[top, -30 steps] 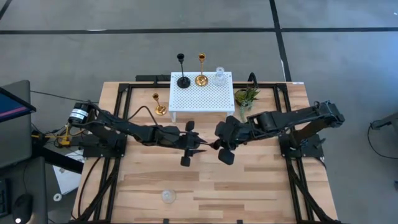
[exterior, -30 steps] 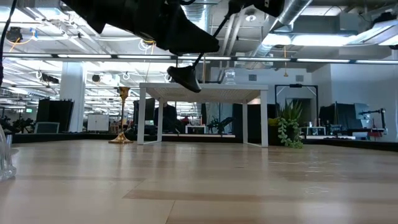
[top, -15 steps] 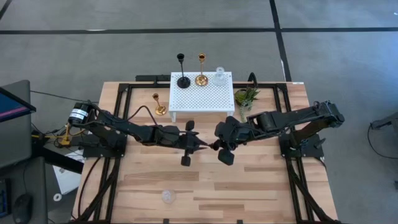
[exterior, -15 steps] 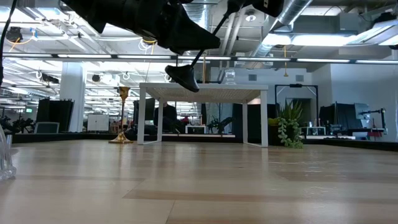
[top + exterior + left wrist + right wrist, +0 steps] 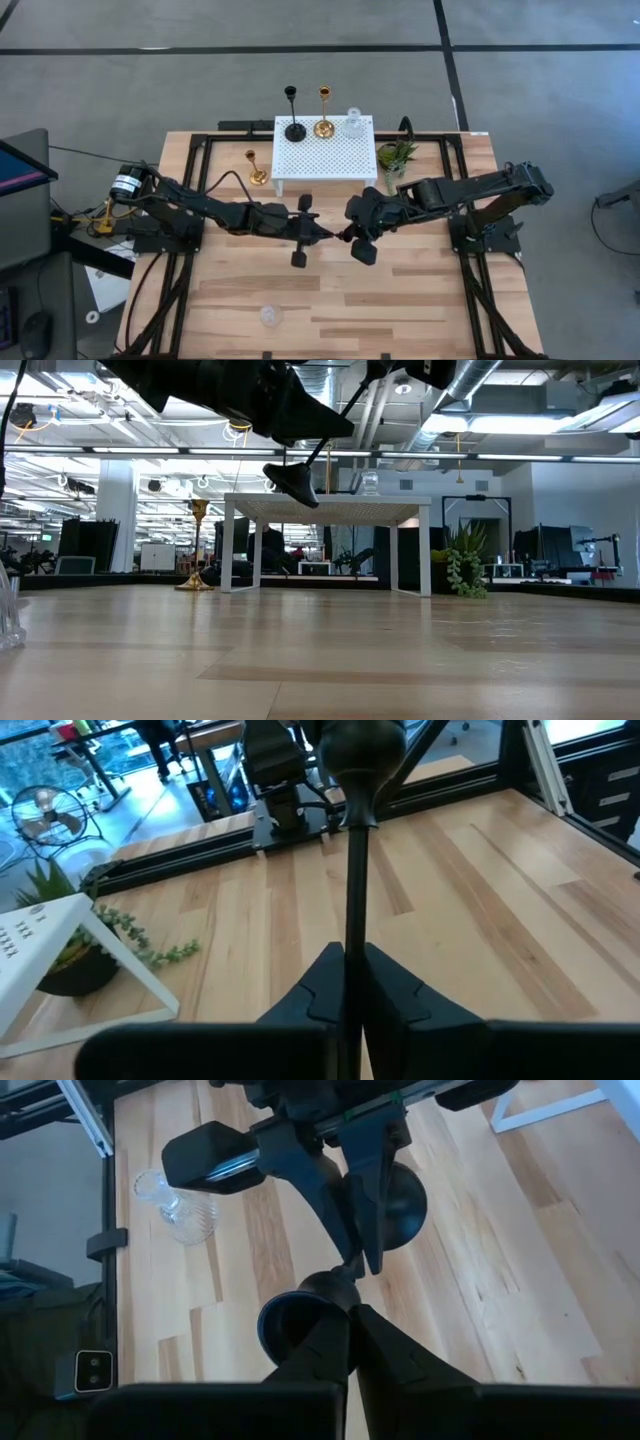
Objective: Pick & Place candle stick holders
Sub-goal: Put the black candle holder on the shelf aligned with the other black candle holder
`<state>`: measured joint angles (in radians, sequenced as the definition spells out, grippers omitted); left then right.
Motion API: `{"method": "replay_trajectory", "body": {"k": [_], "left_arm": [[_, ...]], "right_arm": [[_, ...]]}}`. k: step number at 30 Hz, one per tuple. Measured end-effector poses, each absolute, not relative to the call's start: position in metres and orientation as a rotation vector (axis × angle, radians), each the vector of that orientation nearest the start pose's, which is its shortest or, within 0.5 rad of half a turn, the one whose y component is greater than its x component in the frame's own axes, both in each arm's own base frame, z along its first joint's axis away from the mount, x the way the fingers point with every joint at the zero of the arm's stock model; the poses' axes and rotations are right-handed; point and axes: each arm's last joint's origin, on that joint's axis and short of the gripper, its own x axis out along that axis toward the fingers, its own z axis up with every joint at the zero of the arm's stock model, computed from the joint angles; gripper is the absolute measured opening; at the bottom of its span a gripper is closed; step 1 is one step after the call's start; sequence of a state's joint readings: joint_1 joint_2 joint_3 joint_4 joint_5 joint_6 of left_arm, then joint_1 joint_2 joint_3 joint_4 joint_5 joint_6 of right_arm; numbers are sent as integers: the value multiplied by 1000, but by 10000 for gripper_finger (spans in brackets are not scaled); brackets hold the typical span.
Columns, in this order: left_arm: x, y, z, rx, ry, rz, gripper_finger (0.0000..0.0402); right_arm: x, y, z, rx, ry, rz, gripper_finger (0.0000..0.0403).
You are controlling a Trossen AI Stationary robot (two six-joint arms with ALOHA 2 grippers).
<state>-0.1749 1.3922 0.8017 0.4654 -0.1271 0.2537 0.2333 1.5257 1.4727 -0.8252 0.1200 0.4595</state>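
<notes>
A black candle stick holder point(image 5: 333, 236) is held in the air over the table's middle, between both grippers. My left gripper point(image 5: 322, 234) is shut on its thin stem point(image 5: 355, 870). My right gripper point(image 5: 346, 236) is shut on it by the cup end point(image 5: 300, 1322). Its round base point(image 5: 292, 482) hangs on the lower side. A black point(image 5: 294, 128), a gold point(image 5: 323, 127) and a clear glass holder point(image 5: 353, 125) stand on their bases on the white perforated stand point(image 5: 325, 152). A gold holder point(image 5: 257, 175) and a clear one point(image 5: 270, 316) stand on the table. My left gripper pinches the holder's stem point(image 5: 352, 935) between its two fingers, coming from the table's left, and the stem runs on forward past the fingertips. The holder is lifted clear and tilted, base point(image 5: 402, 1200) low beside the fingers. My right gripper pinches the stem just beside the cup point(image 5: 345, 1292) between its two fingertips, coming from the table's right, facing the left gripper. The cup's open mouth point(image 5: 285, 1330) shows by the fingers.
A small green potted plant point(image 5: 395, 158) stands right of the stand. Black frame rails point(image 5: 190, 260) run along the table's left and right sides. Bare wood point(image 5: 400, 300) lies in front of the grippers.
</notes>
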Motion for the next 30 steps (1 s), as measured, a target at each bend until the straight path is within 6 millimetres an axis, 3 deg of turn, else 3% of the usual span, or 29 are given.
{"method": "replay_trajectory", "body": {"k": [8, 15, 20, 25, 30], "left_arm": [[301, -49, 265, 269, 119, -52, 13], [301, -49, 264, 270, 123, -51, 13], [299, -48, 269, 278, 104, -30, 13], [280, -40, 284, 324, 59, 45, 13], [241, -24, 301, 306, -39, 119, 13]], "right_arm": [[303, 65, 347, 285, 893, -93, 37], [285, 62, 384, 282, 939, -88, 53], [264, 59, 402, 245, 1045, -123, 39], [250, 66, 398, 88, 1102, -279, 7], [246, 82, 392, -6, 1074, -323, 2]]}}
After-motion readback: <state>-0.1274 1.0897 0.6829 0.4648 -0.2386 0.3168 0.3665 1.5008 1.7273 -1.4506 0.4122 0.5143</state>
